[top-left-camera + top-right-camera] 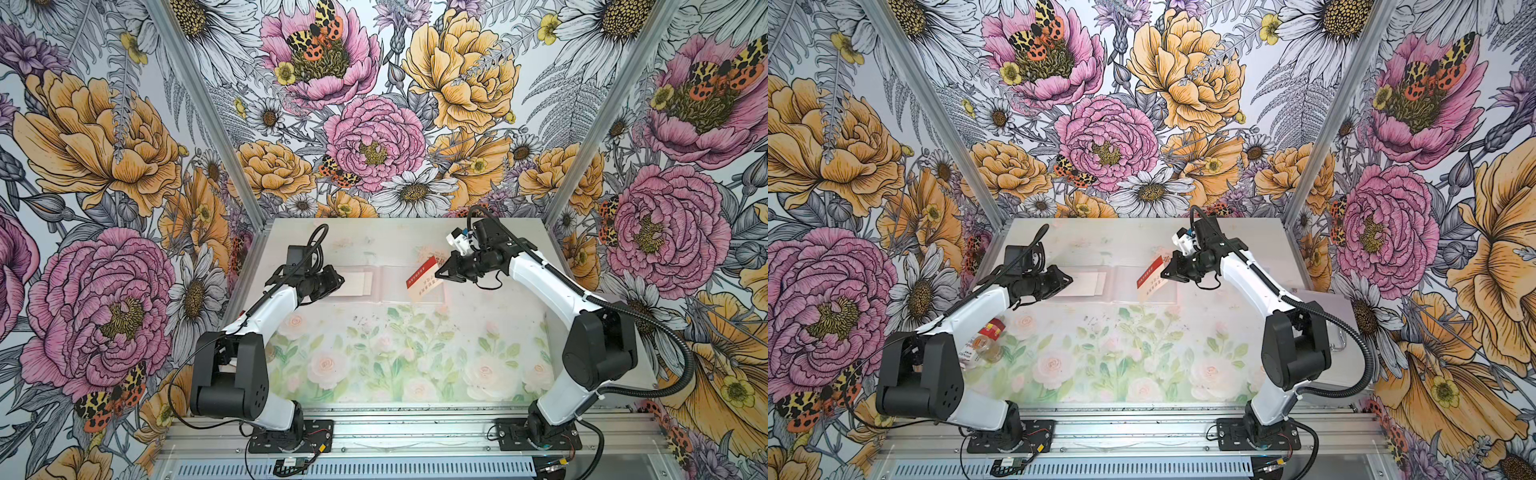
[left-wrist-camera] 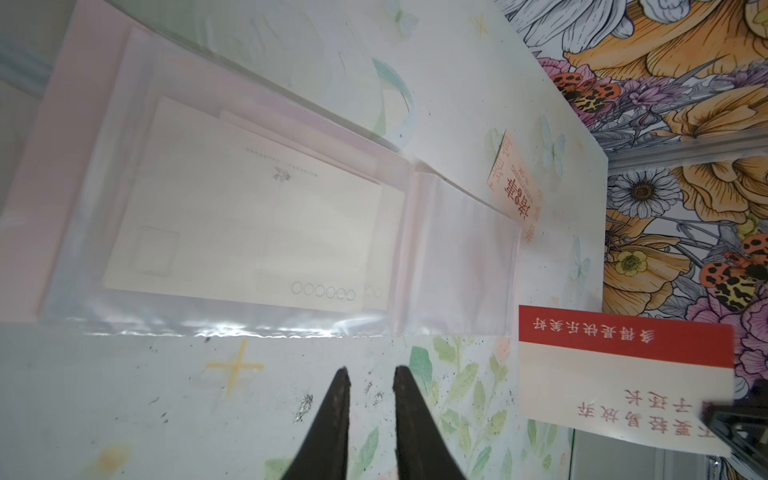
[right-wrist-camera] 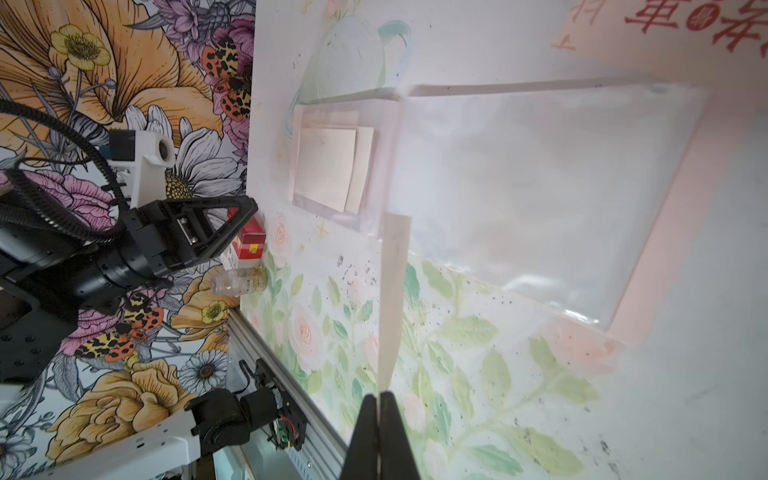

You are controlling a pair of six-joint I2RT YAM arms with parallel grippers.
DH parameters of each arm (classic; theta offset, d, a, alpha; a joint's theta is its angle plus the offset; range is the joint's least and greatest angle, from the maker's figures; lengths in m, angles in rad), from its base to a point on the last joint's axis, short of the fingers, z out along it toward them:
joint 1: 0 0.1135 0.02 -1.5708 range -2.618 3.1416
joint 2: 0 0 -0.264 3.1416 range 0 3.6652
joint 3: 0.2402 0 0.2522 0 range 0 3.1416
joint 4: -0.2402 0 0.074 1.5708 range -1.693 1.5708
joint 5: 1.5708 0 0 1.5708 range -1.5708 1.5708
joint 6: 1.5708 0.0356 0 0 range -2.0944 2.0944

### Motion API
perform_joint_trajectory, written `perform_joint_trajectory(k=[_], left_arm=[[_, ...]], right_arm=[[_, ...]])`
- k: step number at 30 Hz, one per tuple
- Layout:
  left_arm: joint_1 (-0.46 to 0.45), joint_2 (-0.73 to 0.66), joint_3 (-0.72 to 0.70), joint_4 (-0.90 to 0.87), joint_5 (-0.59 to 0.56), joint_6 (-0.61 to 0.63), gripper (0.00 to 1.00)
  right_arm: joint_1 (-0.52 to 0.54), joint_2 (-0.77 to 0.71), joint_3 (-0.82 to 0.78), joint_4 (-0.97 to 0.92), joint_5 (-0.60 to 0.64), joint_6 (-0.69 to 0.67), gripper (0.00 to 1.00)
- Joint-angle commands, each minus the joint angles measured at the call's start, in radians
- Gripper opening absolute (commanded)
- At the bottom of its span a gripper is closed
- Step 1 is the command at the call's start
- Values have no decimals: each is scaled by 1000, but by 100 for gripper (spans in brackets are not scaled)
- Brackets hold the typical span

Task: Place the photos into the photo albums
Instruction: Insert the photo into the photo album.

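Note:
The pale pink photo album (image 1: 386, 297) (image 2: 25, 249) lies open at the table's middle back. Cream photos (image 2: 249, 224) (image 3: 328, 166) sit inside its left clear sleeve; the right sleeve (image 3: 540, 187) looks empty. My right gripper (image 1: 440, 274) (image 3: 380, 395) is shut on a red-and-cream photo (image 1: 424, 278) (image 2: 623, 374), held on edge just above the right page's front edge. Another cream photo with red characters (image 2: 515, 183) (image 1: 432, 253) lies behind the album. My left gripper (image 1: 338, 280) (image 2: 372, 374) hovers by the left page, jaws slightly apart and empty.
A red-and-white box (image 1: 990, 328) (image 3: 249, 245) and a small clear bottle (image 1: 986, 347) lie at the table's left edge, beside the left arm. A silver metal case (image 1: 1341, 332) sits at the right edge behind the right arm. Floral walls close in three sides.

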Motion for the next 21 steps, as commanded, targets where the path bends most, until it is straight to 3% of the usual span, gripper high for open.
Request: perform_joint_trajectory(k=[1, 21], left_arm=[[27, 0, -3, -7, 39, 29, 22], [61, 52, 13, -7, 63, 17, 22]], right_arm=[[34, 35, 25, 125, 62, 76, 0], [96, 137, -53, 487, 152, 195, 0]])
